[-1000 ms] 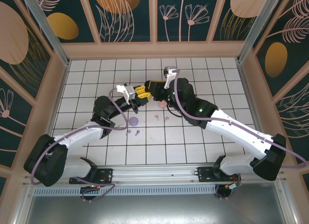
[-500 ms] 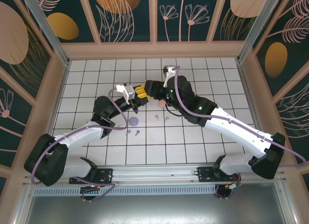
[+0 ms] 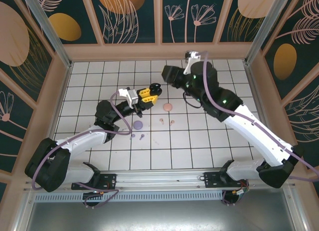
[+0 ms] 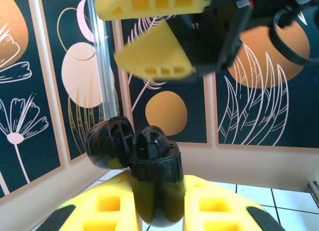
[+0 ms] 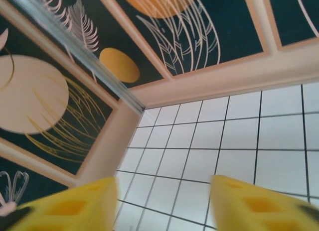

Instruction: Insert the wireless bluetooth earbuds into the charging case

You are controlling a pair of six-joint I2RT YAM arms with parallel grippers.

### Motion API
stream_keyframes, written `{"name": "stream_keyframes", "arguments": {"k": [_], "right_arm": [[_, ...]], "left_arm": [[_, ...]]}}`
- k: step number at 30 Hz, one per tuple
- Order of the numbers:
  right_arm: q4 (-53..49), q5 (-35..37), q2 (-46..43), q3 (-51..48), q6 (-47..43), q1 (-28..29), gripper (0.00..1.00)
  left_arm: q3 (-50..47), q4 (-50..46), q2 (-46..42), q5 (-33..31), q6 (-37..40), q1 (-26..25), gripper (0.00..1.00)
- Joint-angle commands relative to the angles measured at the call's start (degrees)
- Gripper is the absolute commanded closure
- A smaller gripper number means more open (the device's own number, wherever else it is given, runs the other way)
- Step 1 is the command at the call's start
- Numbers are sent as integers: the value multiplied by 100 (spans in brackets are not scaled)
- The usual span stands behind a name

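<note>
Your left gripper [image 3: 148,93] is pinching the open charging case [image 4: 155,177]; your right gripper [image 5: 162,193] is hanging spread and empty near the case. The wireless bluetooth earbuds [image 3: 161,121] are sitting in the case. They are probably light and slippery, so pinch the stems.

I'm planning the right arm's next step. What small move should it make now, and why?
Probably bring the right gripper back to the black charging case and tip its open lid shut. The left gripper clamps that case upright, the right gripper hangs open and empty above the tiles, and lying on the tiles are pale pink earbuds and lilac earbuds.
</note>
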Motion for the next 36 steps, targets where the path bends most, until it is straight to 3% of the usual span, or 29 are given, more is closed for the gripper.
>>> {"name": "stream_keyframes", "arguments": {"k": [1,5,8,17,25,31,36], "right_arm": [[-781,-723,389,638,-259,-269,69],[-1345,-1286,968,1292,-577,-433,90],[-1608,-1582,1351,1584,-741,-457,100],[-1844,-2071,1737,1386,-834,-450,100],[-1979,-2219,1159,600,-737,-151,100],[-1825,-1949,549,-24,-408,43,100],[-1518,-1157,-50,-404,26,-222,100]], "left_arm": [[92,-17,63,270,70,-30,100],[218,-298,122,470,157,-25,100],[252,-395,158,519,162,-30,100],[261,-448,181,486,193,-38,100],[314,-428,260,257,168,-36,100],[366,-324,351,130,67,-40,100],[341,-263,444,32,-174,-38,100]]}}
